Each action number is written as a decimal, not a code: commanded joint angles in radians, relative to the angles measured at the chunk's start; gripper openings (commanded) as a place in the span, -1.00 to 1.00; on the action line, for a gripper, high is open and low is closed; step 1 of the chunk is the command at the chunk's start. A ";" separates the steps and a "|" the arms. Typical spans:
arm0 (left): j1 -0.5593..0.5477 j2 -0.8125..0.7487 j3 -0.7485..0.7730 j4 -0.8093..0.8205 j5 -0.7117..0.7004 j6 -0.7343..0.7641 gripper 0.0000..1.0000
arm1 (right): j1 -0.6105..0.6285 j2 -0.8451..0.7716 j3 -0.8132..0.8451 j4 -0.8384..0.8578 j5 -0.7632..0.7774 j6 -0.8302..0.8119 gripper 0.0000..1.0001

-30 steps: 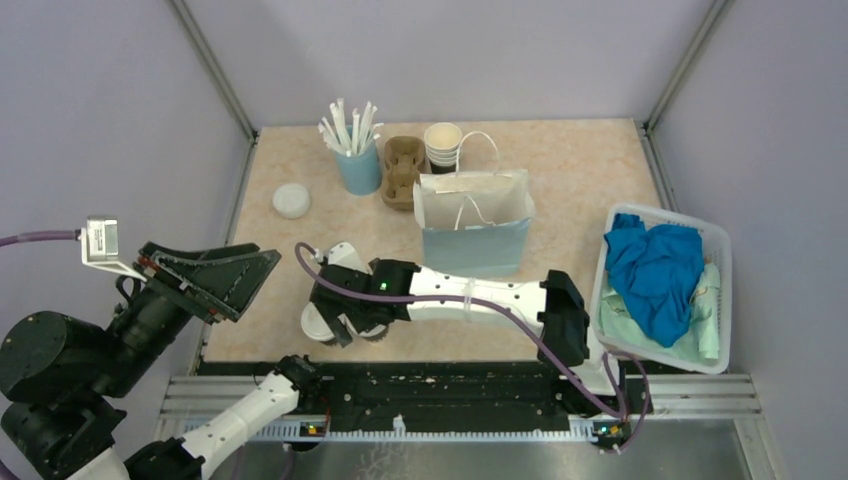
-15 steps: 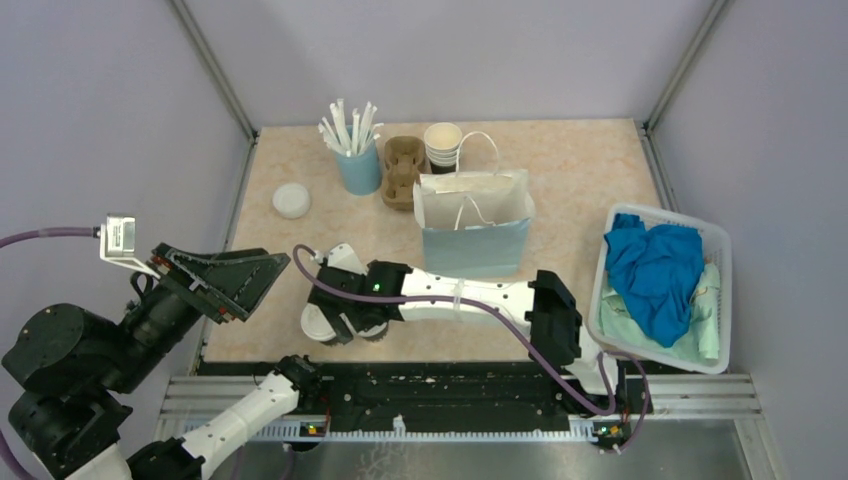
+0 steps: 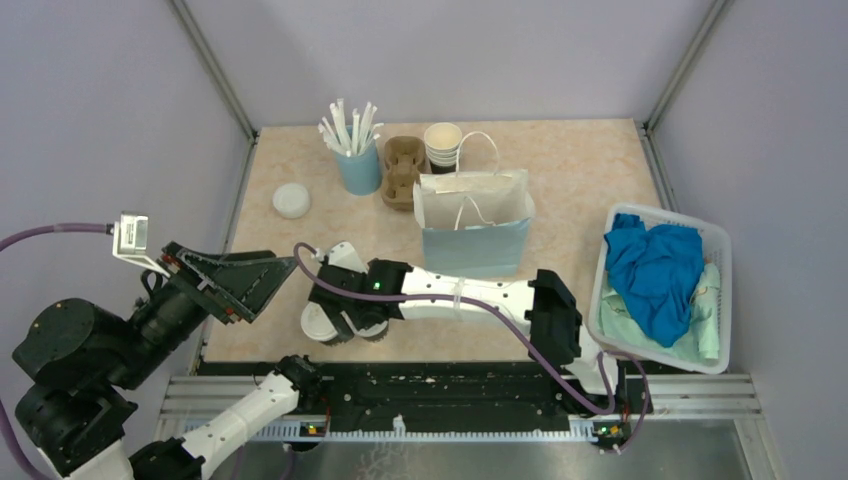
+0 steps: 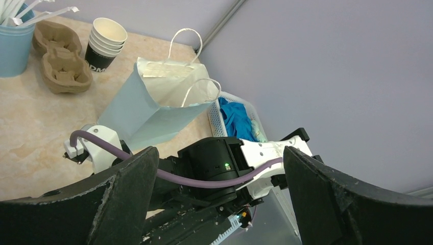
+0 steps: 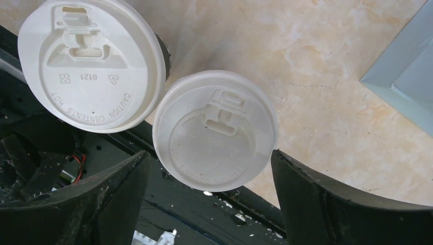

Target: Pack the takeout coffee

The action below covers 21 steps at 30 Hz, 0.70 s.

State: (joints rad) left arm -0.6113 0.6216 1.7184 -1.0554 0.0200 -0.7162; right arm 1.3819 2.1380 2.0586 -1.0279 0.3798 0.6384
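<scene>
Right claw (image 3: pixel 350 328) lies low over the near left edge of the table (image 3: pixel 580 180); one lidded coffee cup (image 3: pixel 314 323) shows just left of it. Left claw (image 3: pixel 258 288) hangs raised over the table's left side, spread and holding nothing. A blue paper bag (image 3: pixel 472 228) stands open mid-table, well apart from the cup. Behind the bag are a cup of straws (image 3: pixel 357 165), a cardboard carrier (image 3: pixel 402 172) and stacked empty cups (image 3: pixel 443 146).

From the left wrist, its fingers (image 4: pixel 122 199) stand wide apart, with the right arm (image 4: pixel 224 163) and the bag beyond.

From the right wrist, the fingers (image 5: pixel 112 199) are spread on either side of a second lidded cup (image 5: pixel 214 130), upright at the table's near edge. Whether they touch it I cannot tell. The first cup stands just beside it, outside the fingers.
</scene>
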 commanded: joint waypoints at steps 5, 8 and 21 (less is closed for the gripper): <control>-0.005 0.010 -0.012 0.041 0.023 -0.001 0.95 | -0.015 0.034 0.050 0.009 0.019 -0.021 0.75; -0.005 0.010 -0.015 0.044 0.024 -0.001 0.95 | -0.016 0.044 0.054 0.009 0.014 -0.027 0.75; -0.007 0.013 -0.023 0.051 0.025 0.003 0.95 | -0.017 0.067 0.069 -0.006 0.013 -0.036 0.58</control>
State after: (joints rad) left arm -0.6125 0.6220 1.6989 -1.0500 0.0368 -0.7162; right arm 1.3712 2.1830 2.0968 -1.0237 0.3843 0.6094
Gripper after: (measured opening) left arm 0.976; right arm 0.807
